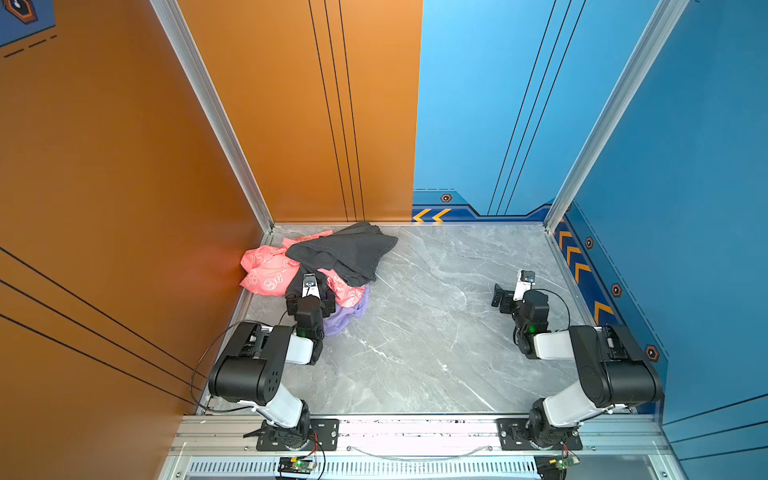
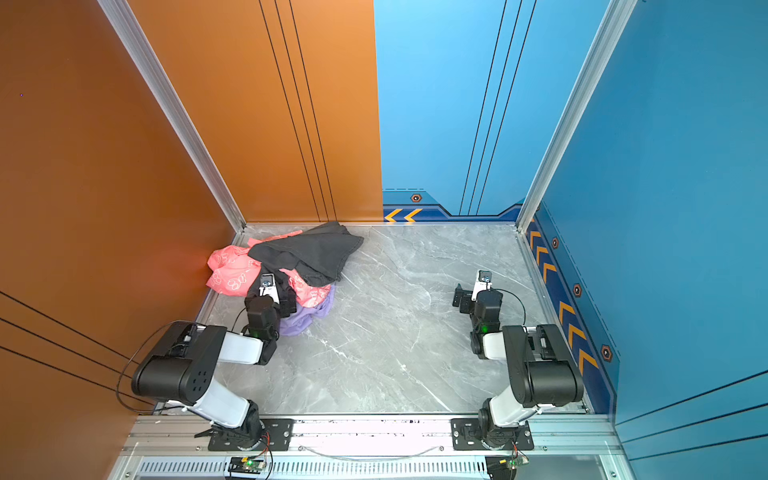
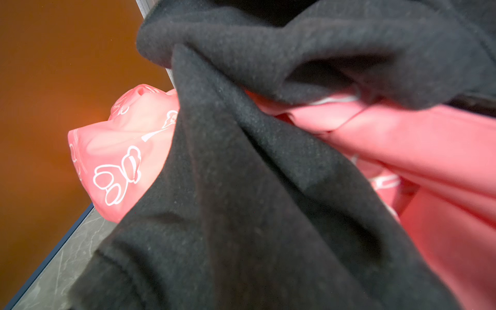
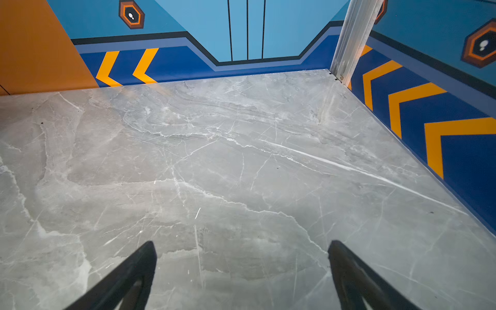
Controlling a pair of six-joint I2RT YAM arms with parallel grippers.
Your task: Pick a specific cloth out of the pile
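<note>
The pile [image 1: 316,264] sits in the far left corner of the grey marbled surface [image 1: 436,340], close against the orange wall [image 1: 124,199]. It is made up of a coral-pink cloth [image 1: 266,272] with white outline prints and a dark grey cloth [image 1: 347,249] draped across the top of it. The lavender cloth [image 1: 350,315] lies crumpled on the surface at the near right edge of that heap, with its far edge tucked under a coral-pink fold. The left pincer [image 1: 311,296] is down in the pile, its tip among the dark grey folds with coral-pink on either side. In both top views its two finger blocks stand wide apart, though the fingertips themselves are buried in fabric. From the left wrist the view fills with dark grey cloth and pink at close range. The lavender cloth is just beside this pincer, on its right and a little nearer the arm's base, close against the black wrist; I cannot tell whether they touch. The right pincer [image 4: 242,244] hangs well apart from all the fabric, over bare marble on the right side, with its two dark fingers [image 4: 134,268] spread wide.
</note>
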